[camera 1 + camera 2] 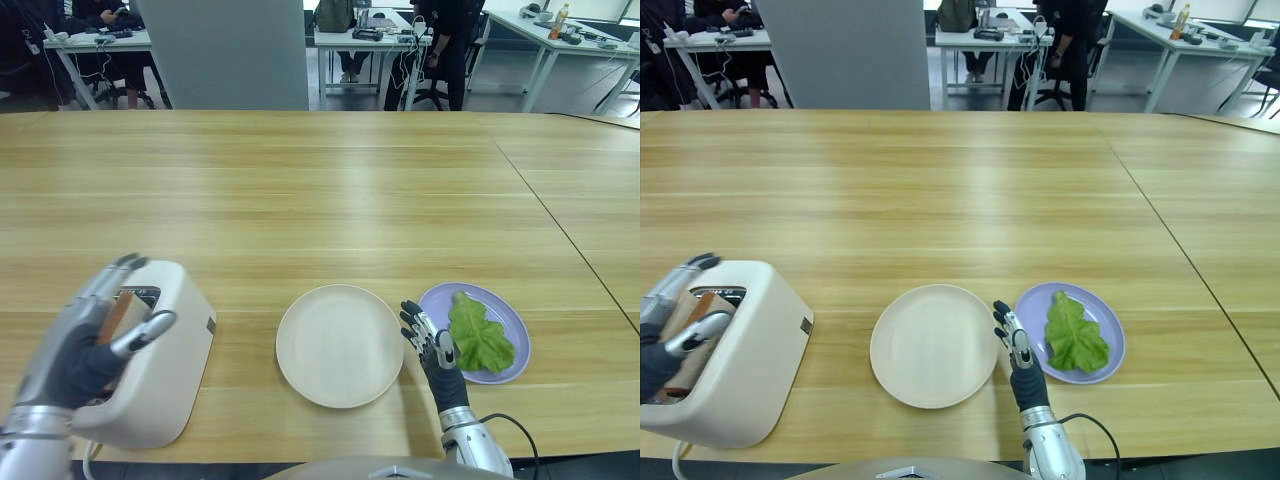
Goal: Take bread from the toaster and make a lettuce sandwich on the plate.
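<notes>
A cream toaster [165, 360] stands at the near left of the table, with a brown slice of bread [124, 312] sticking up from its slot. My left hand [85, 345] is over the toaster's top, its fingers open and not closed on the slice. In the middle near me lies an empty cream plate [338, 344]. To its right a purple plate [507, 322] holds a green lettuce leaf [478, 333]. My right hand [432, 345] rests between the two plates, fingers stretched out flat, holding nothing.
The wooden table [320, 200] stretches far ahead, with a seam running diagonally on the right side. A cable [515, 430] loops by my right wrist near the table's front edge. Desks and chairs stand in the room behind.
</notes>
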You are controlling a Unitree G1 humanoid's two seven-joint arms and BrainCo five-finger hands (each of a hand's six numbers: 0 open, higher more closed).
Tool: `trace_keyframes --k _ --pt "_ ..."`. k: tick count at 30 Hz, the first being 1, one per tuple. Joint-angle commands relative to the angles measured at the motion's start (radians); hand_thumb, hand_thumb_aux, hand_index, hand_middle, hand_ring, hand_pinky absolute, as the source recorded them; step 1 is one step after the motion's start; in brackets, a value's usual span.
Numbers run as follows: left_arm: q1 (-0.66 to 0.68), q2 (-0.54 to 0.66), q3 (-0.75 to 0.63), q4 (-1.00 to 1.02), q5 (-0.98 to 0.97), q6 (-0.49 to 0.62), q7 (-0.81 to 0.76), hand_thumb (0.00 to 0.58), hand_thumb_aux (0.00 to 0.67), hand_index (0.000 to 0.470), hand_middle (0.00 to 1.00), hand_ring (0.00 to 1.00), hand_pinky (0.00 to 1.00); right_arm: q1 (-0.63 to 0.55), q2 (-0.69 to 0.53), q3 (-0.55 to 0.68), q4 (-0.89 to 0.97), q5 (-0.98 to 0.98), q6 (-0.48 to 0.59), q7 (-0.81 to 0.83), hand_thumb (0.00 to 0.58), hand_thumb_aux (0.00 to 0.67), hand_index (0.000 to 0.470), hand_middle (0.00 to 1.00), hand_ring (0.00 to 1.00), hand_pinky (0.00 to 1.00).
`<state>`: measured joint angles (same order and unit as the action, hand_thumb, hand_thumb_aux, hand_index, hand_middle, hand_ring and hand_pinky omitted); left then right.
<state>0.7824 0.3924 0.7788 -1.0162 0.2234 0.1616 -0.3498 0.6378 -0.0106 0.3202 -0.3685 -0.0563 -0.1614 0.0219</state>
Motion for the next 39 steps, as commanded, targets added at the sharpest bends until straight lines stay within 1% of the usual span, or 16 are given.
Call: trace_keyframes --k 1,7,9,14,15,16,17,18,22,23,24,25,26,27,28,39 --pt "0.037 0.037 0.116 0.089 0.025 -0.051 -0.036 0.000 0.000 0.000 0.00 0.00 0.00 0.008 0.011 -0.010 0.021 -0.009 -0.018 -0.029 0.000 0.000 0.000 0.00 0.00 0.00" --pt "0.060 0.096 0.251 0.215 0.105 -0.138 -0.034 0.000 0.000 0.000 0.00 0.00 0.00 -0.001 0.014 -0.027 0.048 -0.009 -0.040 -0.051 0.000 0.000 0.000 0.00 0.00 0.00" --pt "0.089 0.101 0.290 0.255 0.139 -0.162 -0.036 0.000 0.000 0.000 0.00 0.00 0.00 -0.006 0.012 -0.031 0.052 -0.008 -0.041 -0.052 0.000 0.000 0.000 0.00 0.00 0.00" --pt "0.167 0.055 0.273 0.314 0.201 -0.224 -0.042 0.000 0.000 0.000 0.00 0.00 0.00 -0.011 0.009 -0.046 0.054 0.000 -0.045 -0.051 0.000 0.000 0.000 0.00 0.00 0.00" --pt "0.171 0.050 0.260 0.320 0.208 -0.233 -0.044 0.027 0.016 0.011 0.00 0.00 0.00 -0.012 0.010 -0.049 0.056 0.000 -0.046 -0.053 0.000 0.000 0.000 0.01 0.01 0.01" --pt "0.176 0.045 0.245 0.323 0.216 -0.238 -0.049 0.136 0.084 0.058 0.00 0.00 0.00 -0.013 0.010 -0.051 0.058 0.000 -0.047 -0.053 0.000 0.000 0.000 0.01 0.01 0.01" --pt "0.178 0.041 0.229 0.325 0.221 -0.243 -0.053 0.136 0.084 0.058 0.00 0.00 0.00 -0.016 0.011 -0.054 0.059 0.000 -0.048 -0.053 0.000 0.000 0.000 0.01 0.01 0.01" --pt "0.178 0.034 0.216 0.326 0.224 -0.243 -0.055 0.255 0.168 0.115 0.00 0.00 0.00 -0.019 0.010 -0.056 0.061 0.000 -0.048 -0.052 0.000 0.000 0.000 0.01 0.01 0.01" --pt "0.179 0.031 0.175 0.342 0.257 -0.253 -0.061 0.268 0.179 0.123 0.00 0.00 0.00 -0.028 0.011 -0.070 0.059 0.003 -0.050 -0.052 0.000 0.000 0.000 0.02 0.02 0.02" --pt "0.176 0.029 0.170 0.346 0.258 -0.253 -0.060 0.234 0.152 0.105 0.00 0.00 0.00 -0.029 0.011 -0.072 0.060 0.004 -0.052 -0.052 0.000 0.000 0.000 0.02 0.02 0.02" --pt "0.175 0.026 0.165 0.347 0.263 -0.253 -0.058 0.447 0.349 0.240 0.00 0.00 0.00 -0.030 0.010 -0.074 0.061 0.005 -0.052 -0.050 0.000 0.000 0.000 0.02 0.02 0.02" --pt "0.174 0.024 0.161 0.348 0.269 -0.252 -0.057 0.447 0.349 0.240 0.00 0.00 0.00 -0.030 0.009 -0.077 0.061 0.007 -0.053 -0.048 0.000 0.000 0.000 0.02 0.02 0.02" --pt "0.172 0.024 0.158 0.351 0.272 -0.251 -0.056 0.489 0.405 0.278 0.00 0.00 0.00 -0.029 0.009 -0.078 0.061 0.007 -0.054 -0.047 0.000 0.000 0.000 0.02 0.02 0.02" --pt "0.169 0.025 0.157 0.354 0.277 -0.250 -0.054 0.561 0.549 0.377 0.00 0.00 0.00 -0.030 0.008 -0.080 0.061 0.008 -0.054 -0.046 0.000 0.000 0.000 0.02 0.02 0.02" --pt "0.167 0.025 0.157 0.357 0.279 -0.249 -0.051 0.580 0.670 0.460 0.00 0.00 0.00 -0.030 0.007 -0.082 0.062 0.009 -0.054 -0.045 0.000 0.000 0.000 0.02 0.02 0.02" --pt "0.127 0.028 0.144 0.375 0.267 -0.245 -0.040 0.580 0.670 0.460 0.00 0.00 0.00 -0.031 0.009 -0.091 0.072 0.010 -0.060 -0.041 0.000 0.000 0.000 0.02 0.02 0.02"
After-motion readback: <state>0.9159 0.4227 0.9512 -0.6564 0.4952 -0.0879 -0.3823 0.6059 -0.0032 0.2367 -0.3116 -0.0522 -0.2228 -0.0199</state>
